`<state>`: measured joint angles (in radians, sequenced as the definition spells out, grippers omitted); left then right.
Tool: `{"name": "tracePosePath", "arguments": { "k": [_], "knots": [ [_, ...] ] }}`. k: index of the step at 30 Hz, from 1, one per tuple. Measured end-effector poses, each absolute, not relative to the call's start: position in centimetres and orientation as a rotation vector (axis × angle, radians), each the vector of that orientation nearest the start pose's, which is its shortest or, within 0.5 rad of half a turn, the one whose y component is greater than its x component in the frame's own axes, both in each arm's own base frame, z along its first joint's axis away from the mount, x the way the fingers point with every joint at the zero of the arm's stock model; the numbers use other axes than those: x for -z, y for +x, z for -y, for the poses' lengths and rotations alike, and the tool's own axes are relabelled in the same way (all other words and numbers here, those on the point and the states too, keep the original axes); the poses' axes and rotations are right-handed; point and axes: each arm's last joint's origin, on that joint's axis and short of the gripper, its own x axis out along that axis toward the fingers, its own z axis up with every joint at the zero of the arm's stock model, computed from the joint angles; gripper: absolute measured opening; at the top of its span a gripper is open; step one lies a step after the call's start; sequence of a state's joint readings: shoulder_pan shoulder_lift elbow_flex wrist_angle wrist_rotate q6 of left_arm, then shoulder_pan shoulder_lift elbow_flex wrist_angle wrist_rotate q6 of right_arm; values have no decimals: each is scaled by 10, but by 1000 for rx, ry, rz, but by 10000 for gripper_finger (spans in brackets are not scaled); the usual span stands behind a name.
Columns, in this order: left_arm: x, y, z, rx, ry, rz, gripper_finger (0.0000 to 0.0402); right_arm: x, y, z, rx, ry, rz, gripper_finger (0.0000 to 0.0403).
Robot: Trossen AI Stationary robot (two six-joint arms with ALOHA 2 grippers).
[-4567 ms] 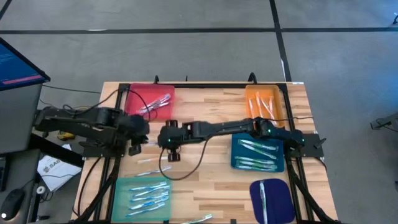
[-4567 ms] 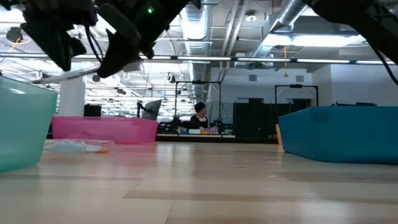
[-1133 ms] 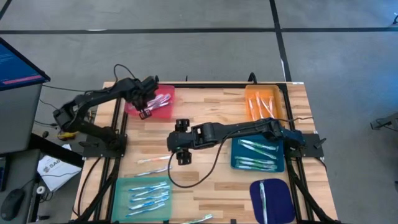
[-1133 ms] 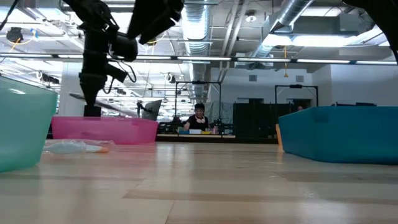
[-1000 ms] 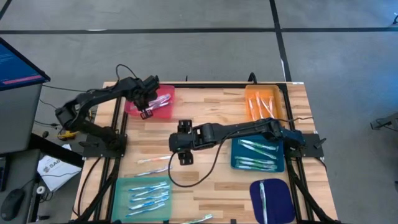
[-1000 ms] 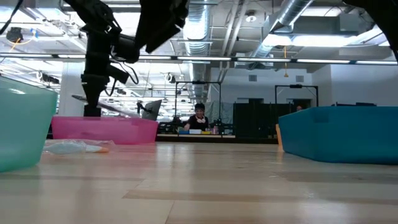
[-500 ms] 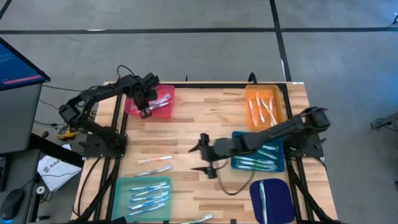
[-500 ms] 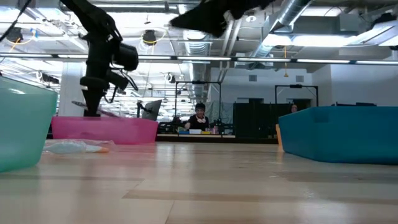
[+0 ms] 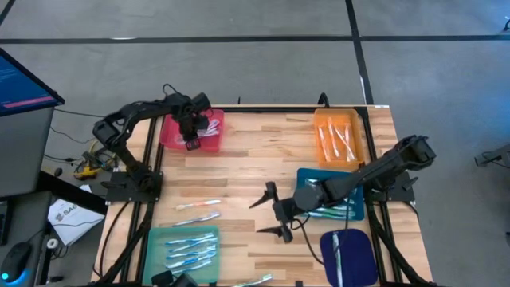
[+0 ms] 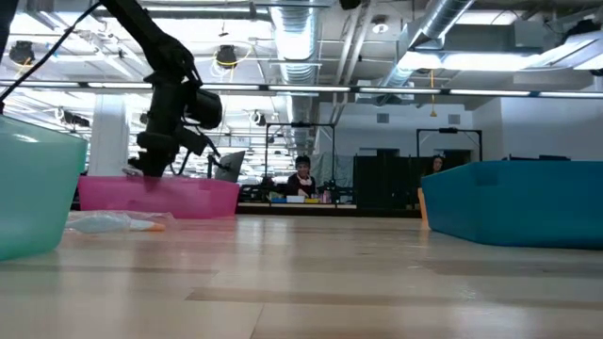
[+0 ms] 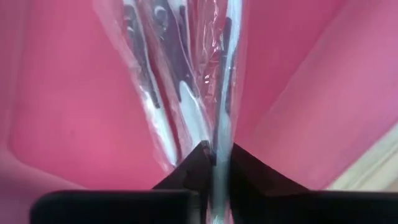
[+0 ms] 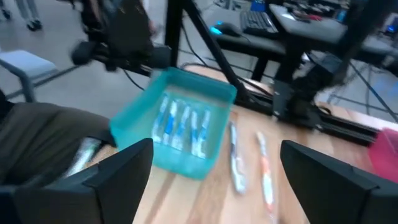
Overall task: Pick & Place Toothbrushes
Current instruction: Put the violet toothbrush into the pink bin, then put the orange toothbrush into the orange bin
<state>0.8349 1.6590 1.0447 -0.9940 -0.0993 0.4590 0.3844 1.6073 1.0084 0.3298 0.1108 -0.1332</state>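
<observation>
Wrapped toothbrushes (image 9: 209,127) lie in the pink tray (image 9: 213,143) at the far left. My left gripper (image 9: 191,143) points down into that tray, shut on one clear-wrapped toothbrush (image 11: 227,74). My right gripper (image 9: 270,214) hovers open over the table's middle, near the blue tray (image 9: 339,209), with nothing between its fingers. Two loose toothbrushes (image 9: 198,206) lie flat on the wood left of it; the right wrist view shows them (image 12: 235,158) beside the teal tray (image 12: 177,127). My left gripper (image 11: 216,158) pinches the clear-wrapped toothbrush between its two fingers, at the stretch of it nearest the camera (image 11: 219,140). The fingers come from above, pointing down. The rest of the brush runs away over the other wrapped brushes; whether it rests on them I cannot tell.
An orange tray (image 9: 339,137) with brushes stands at the far right, a dark blue tray (image 9: 355,259) at the near right, a teal tray (image 9: 182,251) with several brushes at the near left. One brush (image 9: 255,279) lies at the near edge. A person (image 10: 301,174) sits far behind the table.
My left gripper has sunk toward the pink tray and shifted toward the far edge, with the brush in it. My right gripper has swung from the table's middle toward the right and near edges and tipped up from pointing down to almost level, opening wide.
</observation>
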Motion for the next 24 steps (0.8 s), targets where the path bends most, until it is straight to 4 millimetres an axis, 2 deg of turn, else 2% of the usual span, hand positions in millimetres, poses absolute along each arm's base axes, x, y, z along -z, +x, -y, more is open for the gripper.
{"name": "tracePosePath", "arguments": {
  "k": [7,11,14,18,24],
  "knots": [
    [-201,179,-203,-437,-203,-1541,147,-252,336,-127,-271,-191,-254,346],
    [-224,171,-197,-565,-121,-1503,223,-251,335,-127,-273,-191,-267,346],
    [-247,162,-188,-629,-79,-1418,264,-249,334,-128,-277,-200,-282,346],
    [-275,155,-172,-637,-95,-1219,292,-248,333,-130,-288,-215,-299,346],
    [-307,159,-148,-528,-184,-867,296,-248,333,-128,-283,-216,-301,346]
  ]
}}
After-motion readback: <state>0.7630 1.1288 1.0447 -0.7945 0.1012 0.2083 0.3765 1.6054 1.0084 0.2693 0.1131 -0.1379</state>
